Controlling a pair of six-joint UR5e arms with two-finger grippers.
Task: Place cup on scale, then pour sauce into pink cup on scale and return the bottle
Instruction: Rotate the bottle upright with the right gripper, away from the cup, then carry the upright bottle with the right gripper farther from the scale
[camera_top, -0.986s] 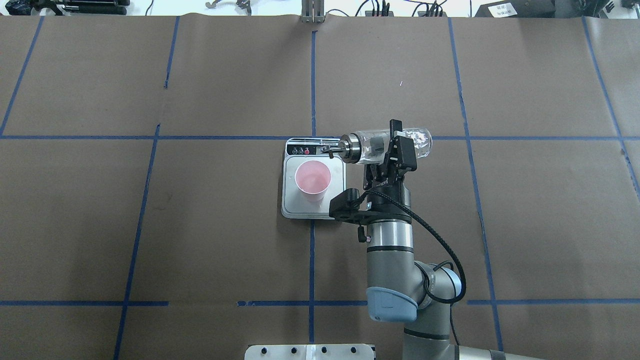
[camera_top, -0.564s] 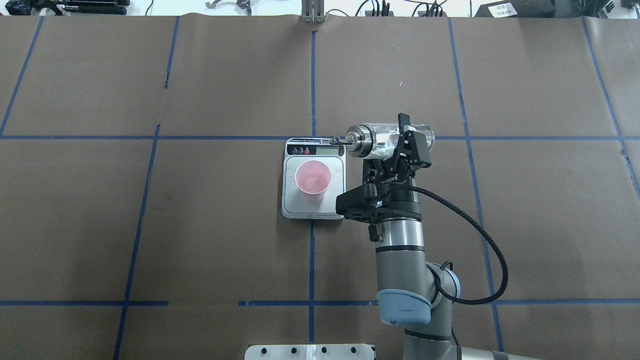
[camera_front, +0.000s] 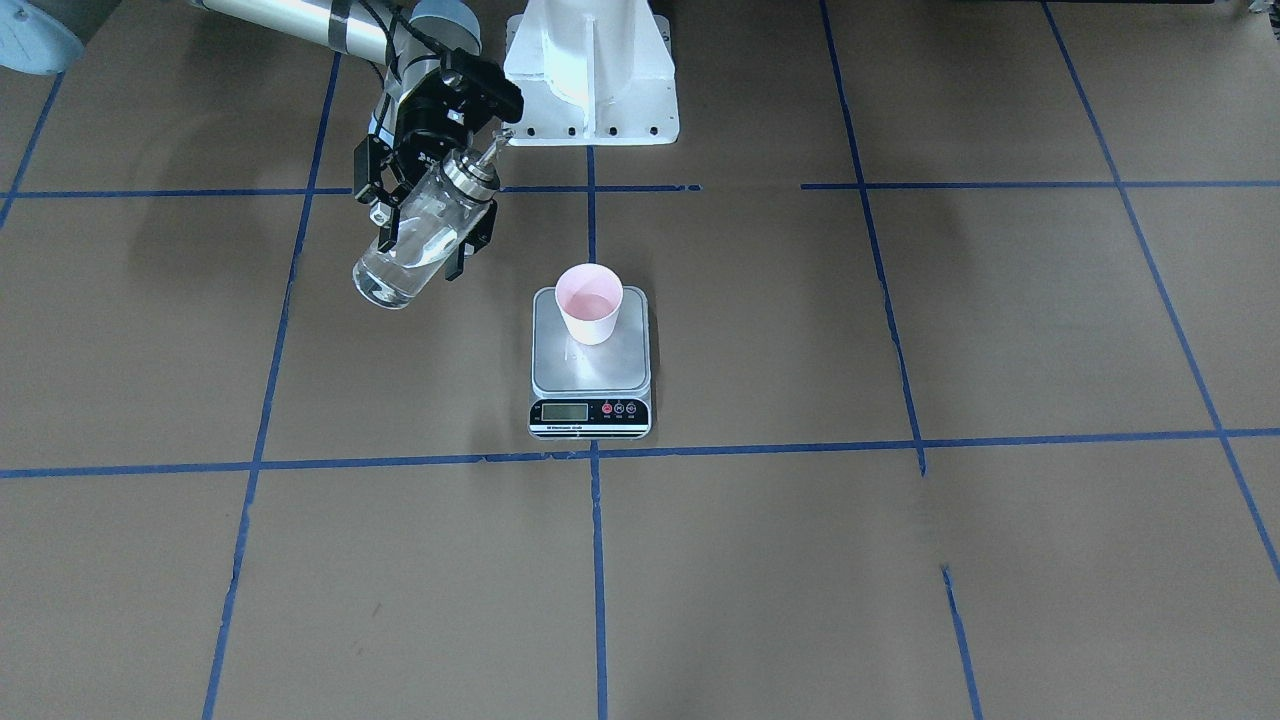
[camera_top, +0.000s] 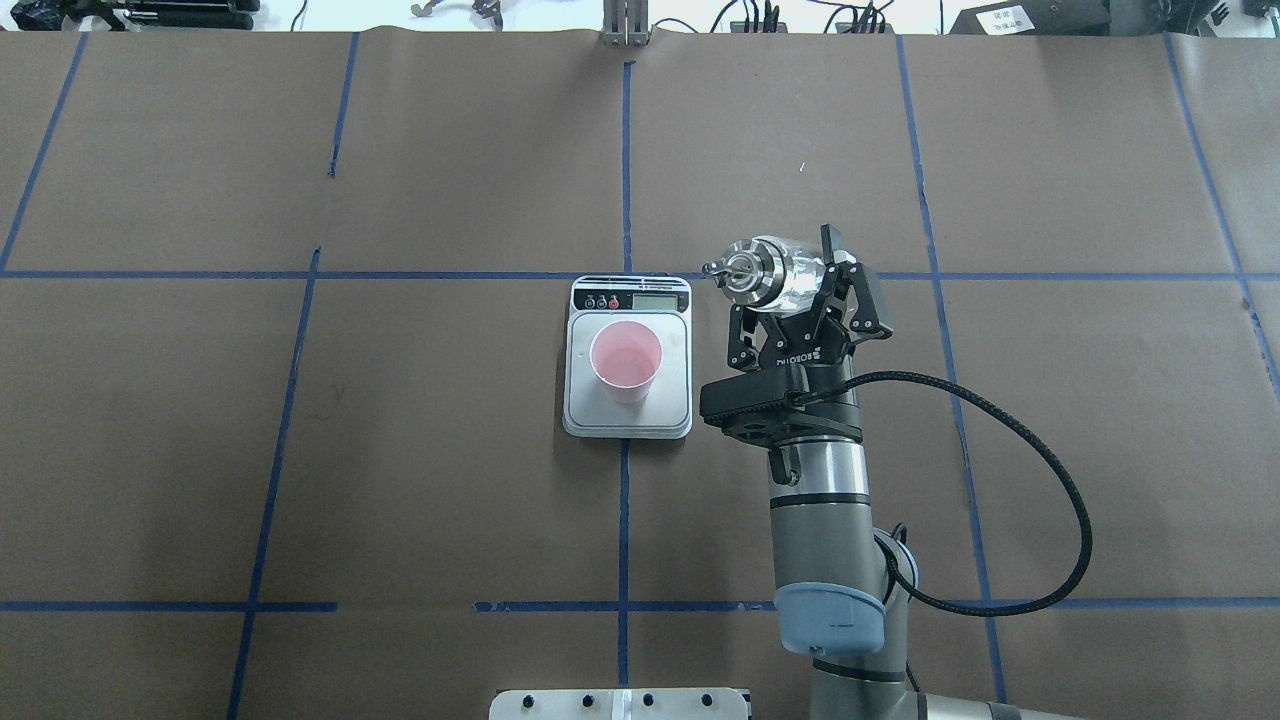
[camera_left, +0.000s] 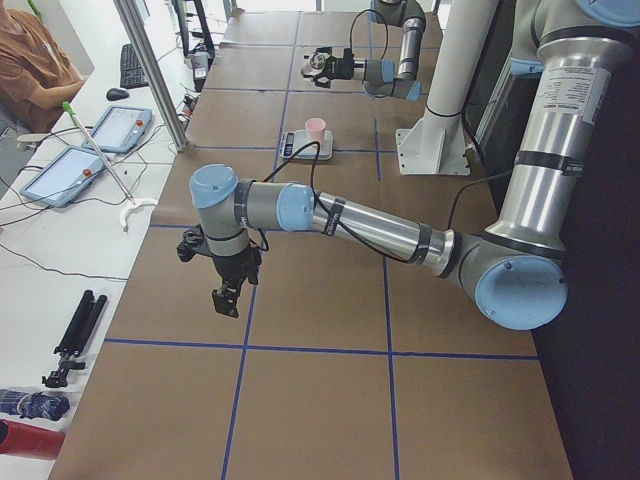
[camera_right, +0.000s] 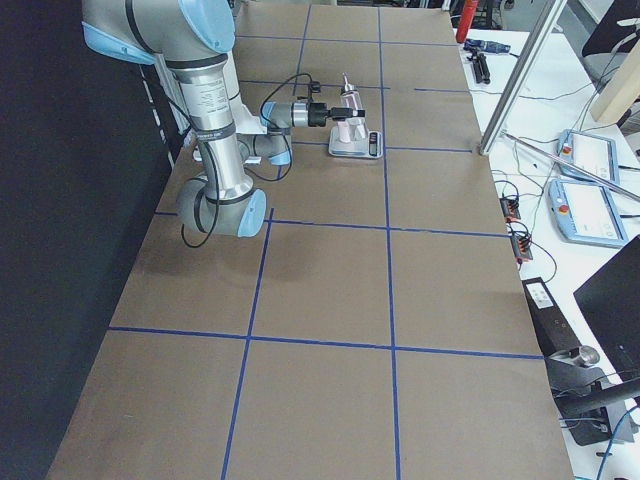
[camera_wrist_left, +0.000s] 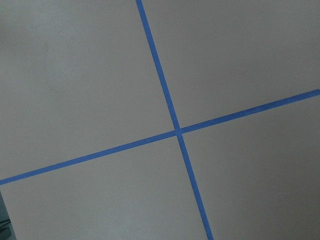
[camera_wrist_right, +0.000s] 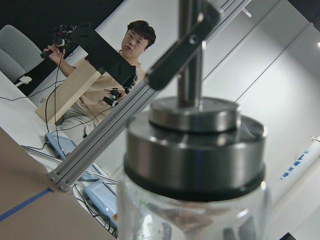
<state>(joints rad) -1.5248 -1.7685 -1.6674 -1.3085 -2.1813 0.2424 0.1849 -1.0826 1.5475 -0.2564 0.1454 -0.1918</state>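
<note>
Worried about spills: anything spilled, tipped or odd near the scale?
Nothing stands out: the cup stands upright on the scale, no puddle shows on the table, and the right gripper holds the bottle tilted beside it.

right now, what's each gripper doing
left gripper: open and empty, held still above the table.
right gripper: jaws closed on the bottle, held tilted above the table.

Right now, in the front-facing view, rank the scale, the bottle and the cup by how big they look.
Scale, largest.
Bottle, next; it is held off the table, so nearness may inflate it.
Cup, smallest.
</note>
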